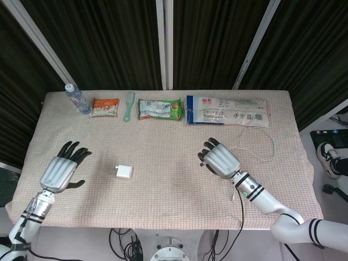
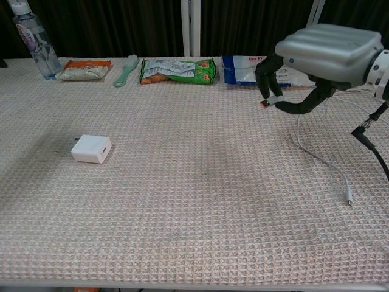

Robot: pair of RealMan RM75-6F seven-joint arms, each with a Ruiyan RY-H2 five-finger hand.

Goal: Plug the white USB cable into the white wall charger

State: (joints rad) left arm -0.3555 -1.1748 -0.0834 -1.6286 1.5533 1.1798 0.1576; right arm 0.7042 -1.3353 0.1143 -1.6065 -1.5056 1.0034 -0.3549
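Head view. Right robot hand (image 1: 219,161): hovering above the counter (image 1: 163,206), fingers curled and pinching the plug end of the white USB cable (image 1: 260,142); the rest of the cable is trailing off toward its 2 o'clock in a loose loop. Left robot hand (image 1: 61,171): hovering at the counter's left side, fingers spread apart, holding nothing. White wall charger (image 1: 123,172): lying flat on the counter between the two hands, at roughly 9 o'clock from the right robot hand and 3 o'clock from the left. Judged nearer the left robot hand, which is hovering a short way from it; the right one is sitting well apart. Back row, at 12 o'clock: water bottle (image 1: 77,98), orange snack packet (image 1: 105,106), green brush (image 1: 129,105), green snack packet (image 1: 159,109), long white bag (image 1: 227,111).

Chest view. Right robot hand (image 2: 316,58): raised at upper right, the connector (image 2: 266,103) showing between the fingertips and pointing toward 9 o'clock. Cable is hanging down and running along the counter to a small far-end tip (image 2: 349,202). Charger (image 2: 92,149) is resting at left; its right-hand face carries the port. Left robot hand: only a dark fingertip showing at the upper left edge.
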